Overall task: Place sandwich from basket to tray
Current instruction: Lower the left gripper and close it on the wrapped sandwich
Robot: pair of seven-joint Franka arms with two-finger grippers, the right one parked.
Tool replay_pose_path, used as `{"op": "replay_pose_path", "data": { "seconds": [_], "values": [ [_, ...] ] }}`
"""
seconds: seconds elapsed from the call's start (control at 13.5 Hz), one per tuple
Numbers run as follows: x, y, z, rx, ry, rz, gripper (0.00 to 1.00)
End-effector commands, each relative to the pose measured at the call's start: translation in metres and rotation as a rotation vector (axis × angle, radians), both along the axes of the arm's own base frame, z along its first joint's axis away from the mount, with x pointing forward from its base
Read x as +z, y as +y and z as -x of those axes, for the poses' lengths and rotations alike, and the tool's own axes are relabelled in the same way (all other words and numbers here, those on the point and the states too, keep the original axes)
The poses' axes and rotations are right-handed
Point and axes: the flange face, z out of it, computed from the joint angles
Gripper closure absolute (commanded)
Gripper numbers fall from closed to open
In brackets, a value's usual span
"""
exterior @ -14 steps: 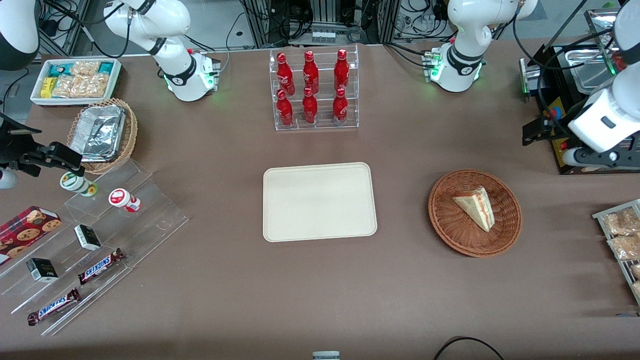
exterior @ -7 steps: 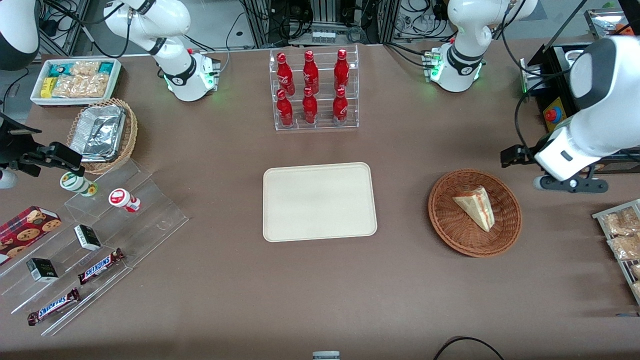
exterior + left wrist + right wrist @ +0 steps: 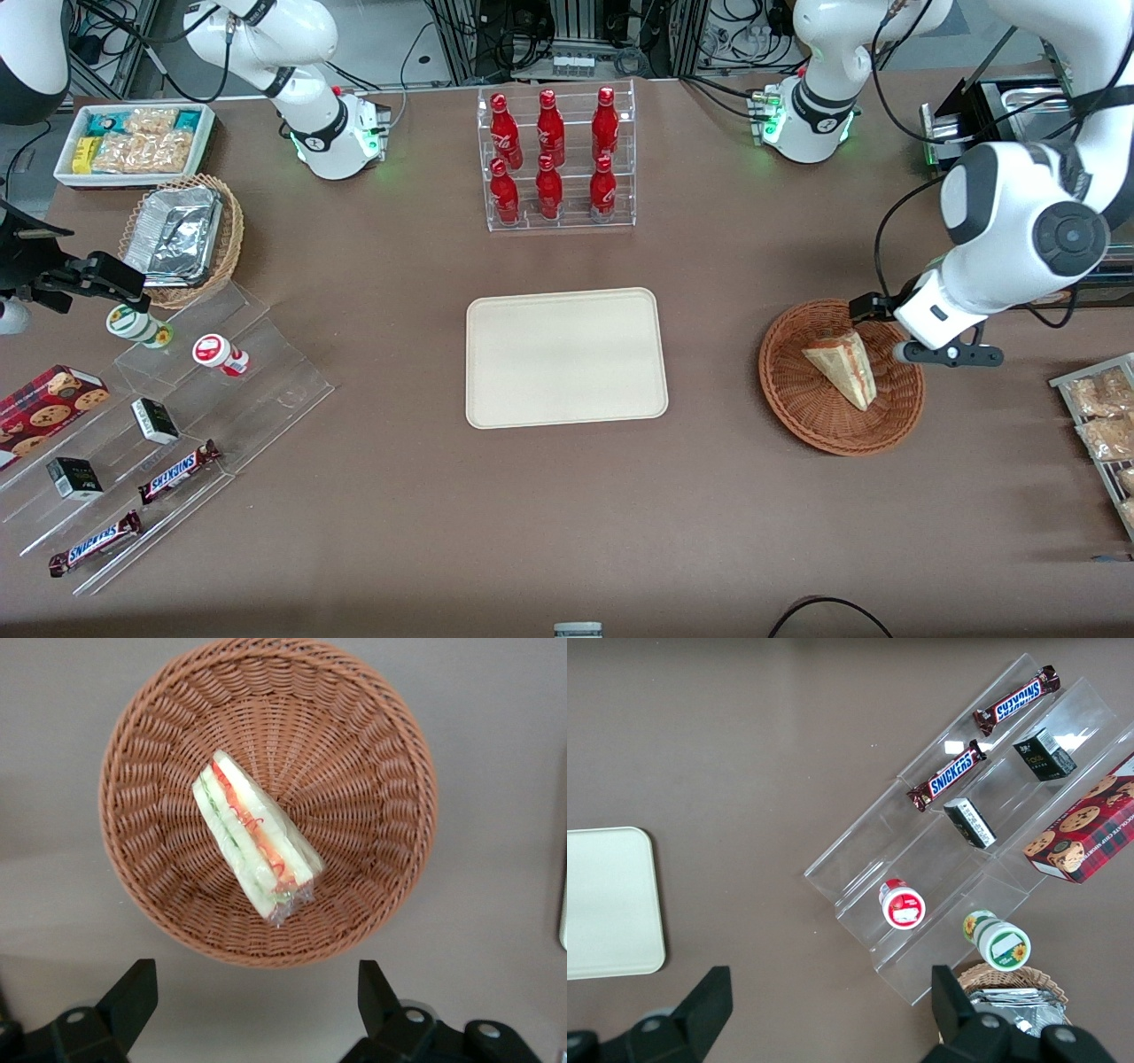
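The sandwich (image 3: 842,368), a pale wedge with red, orange and green layers, lies in the reddish-brown wicker basket (image 3: 797,416). In the left wrist view the sandwich (image 3: 257,846) lies wrapped in clear film in the middle of the basket (image 3: 142,797). The cream tray (image 3: 567,359) lies flat at the table's middle and holds nothing; one end of it shows in the right wrist view (image 3: 607,904). My left gripper (image 3: 917,335) hangs above the basket's rim on the working arm's side. It is open and empty (image 3: 255,1001), high above the table.
A clear rack of red bottles (image 3: 555,159) stands farther from the camera than the tray. A wire rack of snack bags (image 3: 1103,416) and a black machine (image 3: 1001,115) are at the working arm's end. Acrylic steps with snacks (image 3: 159,416) lie toward the parked arm's end.
My left arm has swung in from the working arm's end of the table and now has its gripper over the basket's rim. The sandwich, basket and tray have not moved.
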Motion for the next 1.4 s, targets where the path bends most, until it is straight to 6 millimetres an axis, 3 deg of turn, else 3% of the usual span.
{"op": "replay_pose_path", "data": {
  "seconds": [0.0,0.44,0.96,1.33],
  "values": [
    [-0.024,-0.001,-0.001,0.060,0.012,-0.005,0.00],
    [-0.040,-0.003,-0.006,0.250,-0.034,-0.020,0.00],
    [-0.064,-0.007,-0.014,0.794,-0.040,-0.061,0.00],
    [-0.082,-0.015,-0.012,0.791,-0.014,-0.080,0.00]
  ]
}}
